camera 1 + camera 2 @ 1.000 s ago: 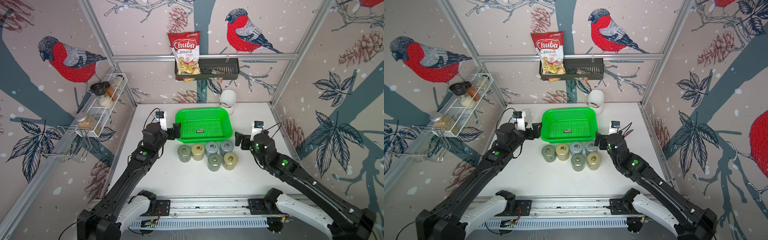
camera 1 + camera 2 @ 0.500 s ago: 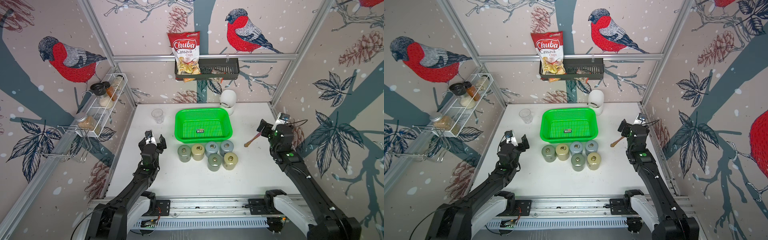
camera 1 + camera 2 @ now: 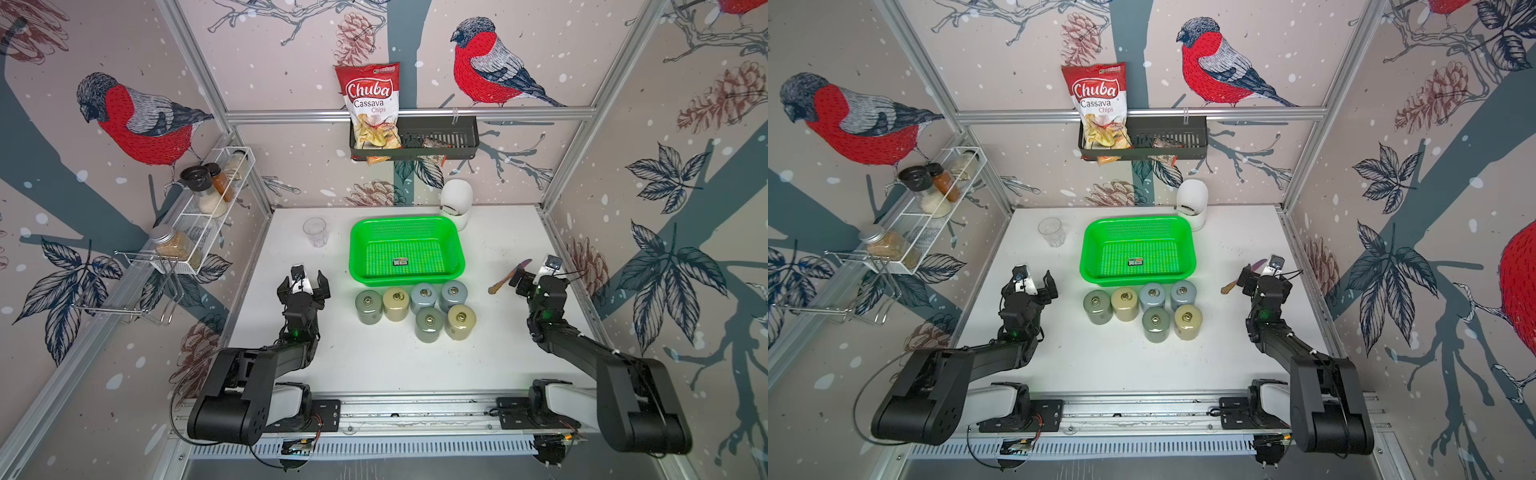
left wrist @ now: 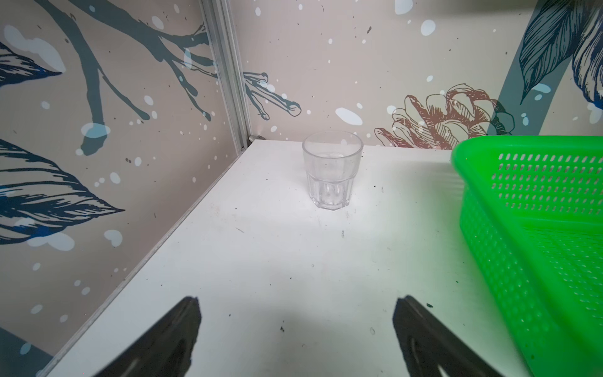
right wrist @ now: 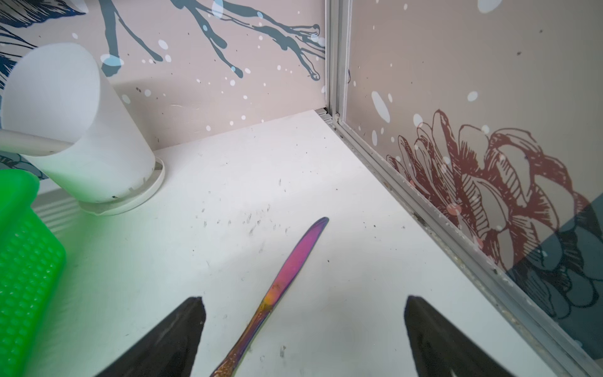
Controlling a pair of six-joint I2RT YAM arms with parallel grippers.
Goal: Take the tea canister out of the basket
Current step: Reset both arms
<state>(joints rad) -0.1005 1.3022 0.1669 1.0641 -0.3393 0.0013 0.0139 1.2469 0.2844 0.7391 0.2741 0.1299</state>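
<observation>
Basket (image 3: 407, 279) long axis 9-to-3 o'clock; bright green, perforated, sticker (image 3: 401, 261) on floor. Tea canisters (image 3: 423, 297) upright at its 6 o'clock. Left gripper (image 4: 297, 303), right gripper (image 5: 303, 303): fingers spread.

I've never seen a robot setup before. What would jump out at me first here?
The bright green basket at the middle of the white table grabs the eye, empty but for a small sticker, with six lidded canisters clustered in front of it. A red Chuba chips bag stands in the black rack on the back wall, and the black left arm and right arm reach in from the near edge.
</observation>
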